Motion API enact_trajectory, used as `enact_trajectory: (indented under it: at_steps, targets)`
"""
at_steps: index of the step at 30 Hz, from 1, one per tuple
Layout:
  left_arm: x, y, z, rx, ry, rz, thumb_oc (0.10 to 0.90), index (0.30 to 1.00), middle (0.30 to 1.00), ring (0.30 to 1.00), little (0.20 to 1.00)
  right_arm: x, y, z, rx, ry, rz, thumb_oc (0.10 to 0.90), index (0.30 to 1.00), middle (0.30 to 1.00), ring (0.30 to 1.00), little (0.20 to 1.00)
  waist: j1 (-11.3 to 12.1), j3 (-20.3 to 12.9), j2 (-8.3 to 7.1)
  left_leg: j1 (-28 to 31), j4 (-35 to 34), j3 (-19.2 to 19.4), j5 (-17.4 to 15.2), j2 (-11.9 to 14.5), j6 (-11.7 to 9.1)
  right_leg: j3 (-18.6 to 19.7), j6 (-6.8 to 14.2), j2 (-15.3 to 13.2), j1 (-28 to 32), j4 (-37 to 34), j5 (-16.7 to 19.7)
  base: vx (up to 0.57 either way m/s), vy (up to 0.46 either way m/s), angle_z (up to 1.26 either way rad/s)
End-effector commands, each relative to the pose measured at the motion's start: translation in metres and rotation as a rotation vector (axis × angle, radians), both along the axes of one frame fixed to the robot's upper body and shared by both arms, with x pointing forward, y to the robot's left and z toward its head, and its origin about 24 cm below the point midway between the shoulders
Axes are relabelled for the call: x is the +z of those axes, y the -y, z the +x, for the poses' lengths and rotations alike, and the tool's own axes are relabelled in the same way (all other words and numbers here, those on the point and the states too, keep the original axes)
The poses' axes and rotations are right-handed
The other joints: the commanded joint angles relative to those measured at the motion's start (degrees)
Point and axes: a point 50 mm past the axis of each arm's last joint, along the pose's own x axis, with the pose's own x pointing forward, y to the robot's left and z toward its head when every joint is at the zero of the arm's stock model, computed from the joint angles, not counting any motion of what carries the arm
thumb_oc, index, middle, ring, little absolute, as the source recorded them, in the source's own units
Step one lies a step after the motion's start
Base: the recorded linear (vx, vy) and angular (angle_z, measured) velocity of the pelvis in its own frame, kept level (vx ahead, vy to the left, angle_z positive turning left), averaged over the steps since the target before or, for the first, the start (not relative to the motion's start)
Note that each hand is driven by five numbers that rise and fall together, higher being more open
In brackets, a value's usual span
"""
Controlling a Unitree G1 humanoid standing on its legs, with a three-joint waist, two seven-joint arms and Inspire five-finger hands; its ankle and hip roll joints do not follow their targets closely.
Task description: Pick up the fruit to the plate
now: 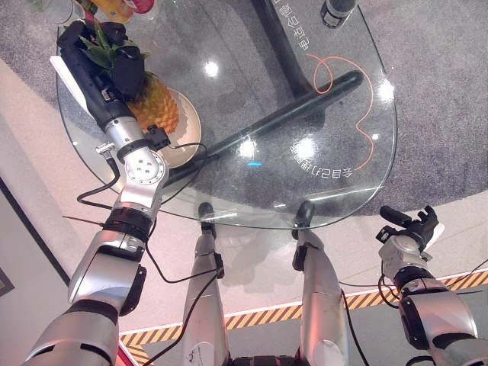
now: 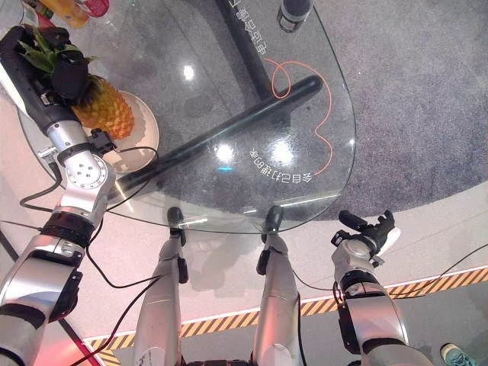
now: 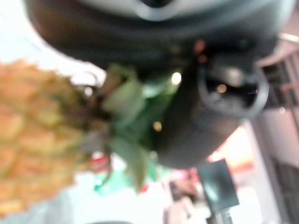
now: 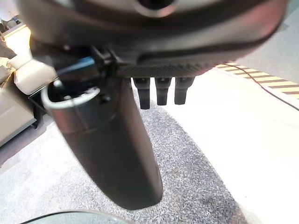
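A yellow-orange pineapple (image 1: 156, 107) with a green crown lies over a cream plate (image 1: 191, 122) at the left side of the round glass table (image 1: 343, 168). My left hand (image 1: 122, 61) reaches in from the lower left and is shut on the crown end; in the left wrist view the leaves (image 3: 126, 107) press against the dark palm, with the fruit's body (image 3: 32, 135) beside them. Whether the pineapple rests on the plate or hangs just above it, I cannot tell. My right hand (image 1: 409, 225) hangs off the table's near right edge, fingers relaxed and holding nothing.
Colourful bottles (image 1: 114, 8) stand at the table's far left edge and a dark cylinder (image 1: 338, 9) at the far edge. A thin orange printed line loops on the right half. The black table base bar (image 1: 290, 110) shows through the glass.
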Motion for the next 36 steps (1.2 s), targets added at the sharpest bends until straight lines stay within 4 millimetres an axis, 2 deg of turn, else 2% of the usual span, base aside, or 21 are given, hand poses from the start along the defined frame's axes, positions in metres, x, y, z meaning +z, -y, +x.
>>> enact_trajectory:
  at_steps: [1,12,25,36]
  targets:
    - [0.075,-0.014,-0.020,0.038,0.315,0.031,0.100,0.300,0.300,0.300,0.200,0.004,0.021,-0.012,-0.063,-0.010,-0.066,0.800,0.900,0.900,0.900,0.900,0.71,-1.62,-1.49,-1.58,3.72,-0.18,-3.36,-0.32,2.99,2.11,1.28,0.94,2.11,-1.88,3.58,0.00,0.000,0.00]
    - [0.073,-0.016,-0.022,0.053,0.340,0.017,0.100,0.300,0.300,0.300,0.200,0.004,0.017,-0.010,-0.062,0.005,-0.063,0.800,0.900,0.900,0.900,0.900,0.78,-1.62,-1.94,-2.46,3.95,-0.41,-3.21,-0.35,3.14,1.72,1.31,1.00,1.46,-2.06,4.11,-0.01,-0.001,0.00]
    - [0.079,-0.011,-0.027,0.133,0.429,0.045,0.100,0.300,0.300,0.300,0.200,0.006,0.012,-0.004,-0.042,0.021,-0.055,0.800,0.900,0.900,0.900,0.900,0.58,-1.62,-3.02,-2.77,3.89,-0.48,-3.39,-0.17,3.21,1.37,1.29,1.56,1.38,-2.31,4.18,0.00,0.000,0.00]
    - [0.078,-0.006,-0.026,0.160,0.448,0.052,0.100,0.300,0.300,0.300,0.200,0.004,0.006,-0.003,-0.032,0.024,-0.050,0.800,0.900,0.900,0.900,0.900,0.46,-1.62,-3.33,-2.79,4.15,-0.64,-4.06,-0.21,3.16,1.37,1.38,1.72,1.53,-2.30,3.74,0.00,0.000,0.00]
